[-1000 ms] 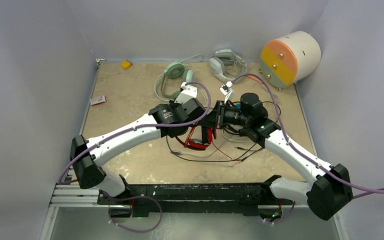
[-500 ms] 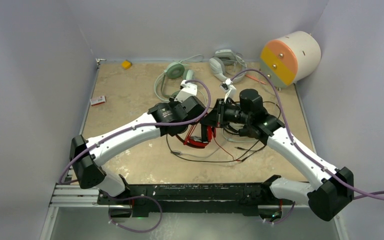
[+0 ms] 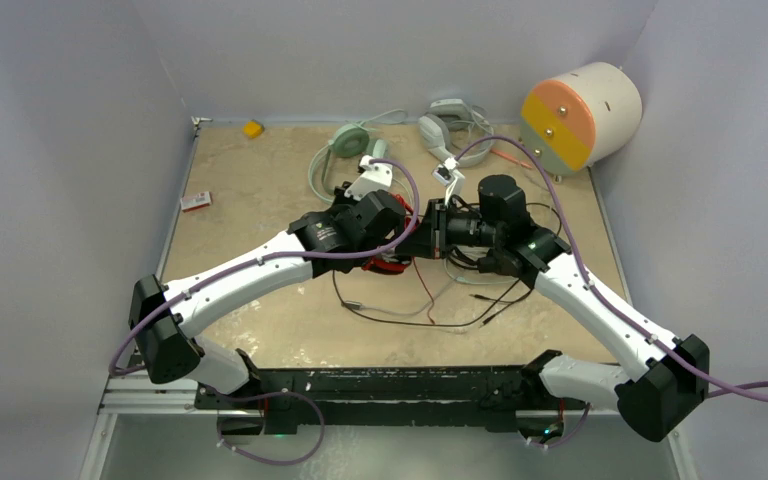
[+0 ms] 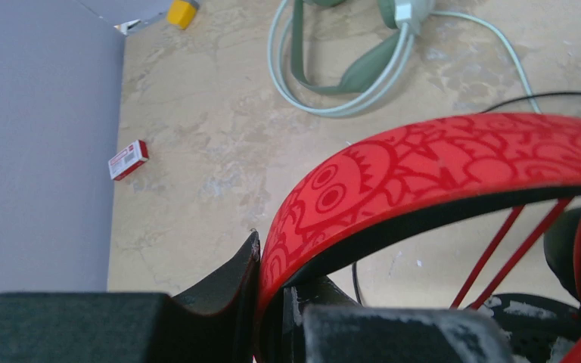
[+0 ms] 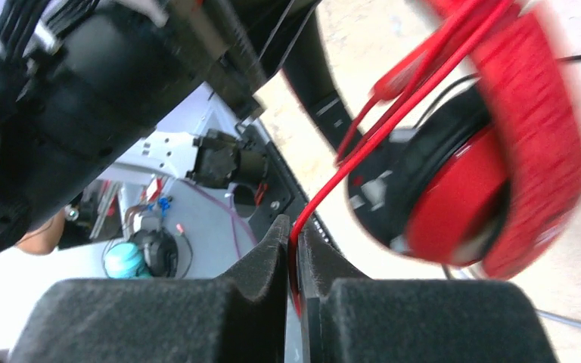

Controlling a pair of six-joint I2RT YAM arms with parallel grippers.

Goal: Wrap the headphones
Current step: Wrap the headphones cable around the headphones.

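Observation:
My left gripper is shut on the patterned red headband of the red-and-black headset and holds it above the table's middle. My right gripper meets it from the right and is shut on the headset's thin red cable, next to a red ear cup. The mint-green headset lies at the back with its cable loose. The black headset with blue cups is hidden.
A grey-white headset lies at the back, beside a cylinder with an orange-and-yellow face. A yellow block sits in the far left corner, and a small red-and-white box by the left wall. Loose black cables trail in front of the grippers.
Both grippers have risen a little, taking the red-and-black headset with them. It now sits higher and mostly hidden under the left wrist.

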